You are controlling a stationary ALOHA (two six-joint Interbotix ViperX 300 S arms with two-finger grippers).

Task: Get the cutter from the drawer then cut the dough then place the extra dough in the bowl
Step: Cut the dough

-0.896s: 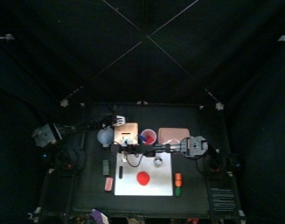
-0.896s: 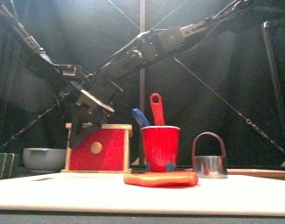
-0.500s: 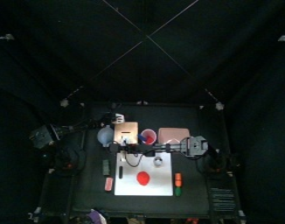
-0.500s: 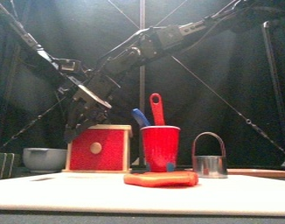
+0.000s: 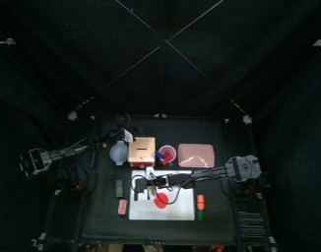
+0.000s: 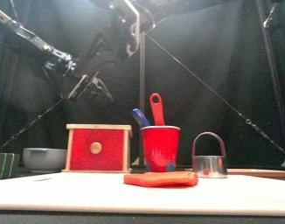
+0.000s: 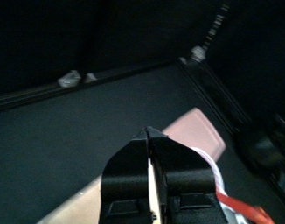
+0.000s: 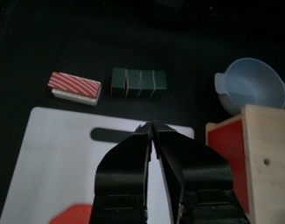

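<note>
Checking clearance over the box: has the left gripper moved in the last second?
Yes: in the front view the left gripper has risen, now well clear above the wooden box.

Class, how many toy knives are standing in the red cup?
2: a blue knife on the left and a taller red knife beside it, both upright in the red cup. A shorter one inside could be hidden.

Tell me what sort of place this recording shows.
Probably a lab robot booth staged as a toy kitchen: black curtains enclose a small table, and on it are a white cutting board with red dough, a metal cutter and a red cup of toy knives.
</note>
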